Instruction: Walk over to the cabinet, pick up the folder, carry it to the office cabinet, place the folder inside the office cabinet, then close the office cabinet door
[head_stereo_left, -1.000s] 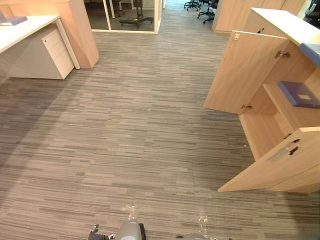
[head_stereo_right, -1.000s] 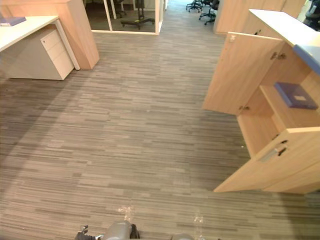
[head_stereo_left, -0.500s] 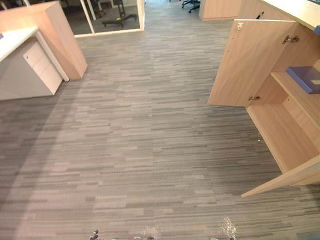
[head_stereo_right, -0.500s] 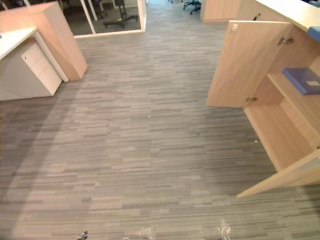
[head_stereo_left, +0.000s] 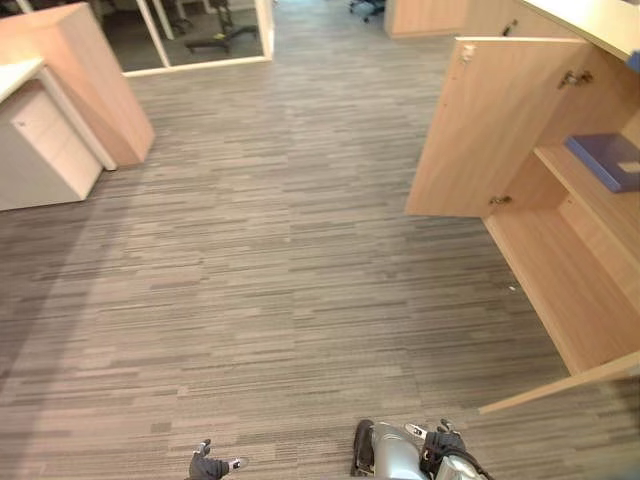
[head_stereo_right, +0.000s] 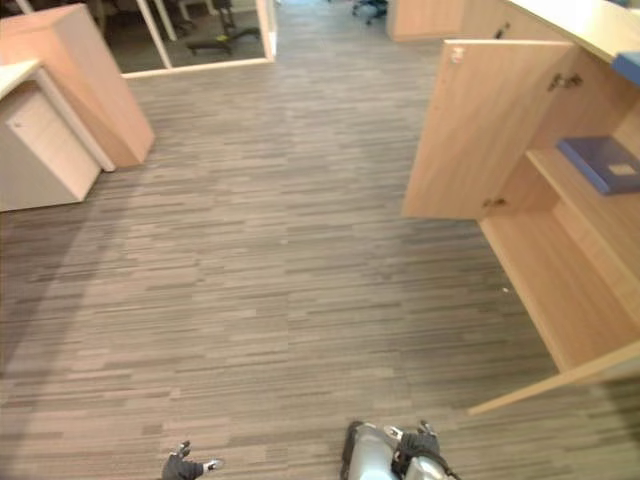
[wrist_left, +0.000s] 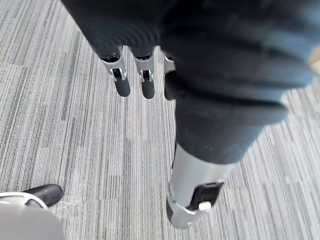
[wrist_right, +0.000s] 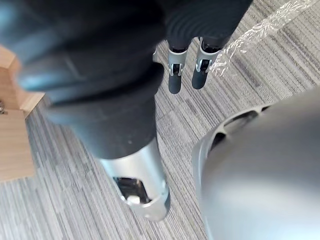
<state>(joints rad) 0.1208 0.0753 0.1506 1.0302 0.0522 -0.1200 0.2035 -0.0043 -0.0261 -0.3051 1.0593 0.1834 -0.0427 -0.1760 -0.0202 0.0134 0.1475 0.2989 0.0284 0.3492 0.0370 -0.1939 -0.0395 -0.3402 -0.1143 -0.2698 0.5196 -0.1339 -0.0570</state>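
A blue folder (head_stereo_left: 608, 160) lies flat on the middle shelf of the light-wood office cabinet (head_stereo_left: 570, 270) at the right. The cabinet's left door (head_stereo_left: 475, 130) and right door (head_stereo_left: 560, 385) both stand wide open. My left hand (head_stereo_left: 207, 466) hangs low at the bottom edge, far from the cabinet. In the left wrist view its fingers (wrist_left: 121, 82) point straight down over the carpet and hold nothing. My right hand (head_stereo_left: 440, 442) is also low at the bottom, and its fingers (wrist_right: 175, 80) are straight and empty.
A second blue object (head_stereo_right: 625, 67) rests on the cabinet's top at the far right. A white desk with a drawer unit (head_stereo_left: 40, 140) and a wood partition (head_stereo_left: 95, 80) stand at the left. Glass walls and office chairs (head_stereo_left: 215, 40) are at the back.
The camera has shifted, so the desk slid left and the open cabinet sits closer. Both hands have come into view at the bottom edge. The folder stays on its shelf.
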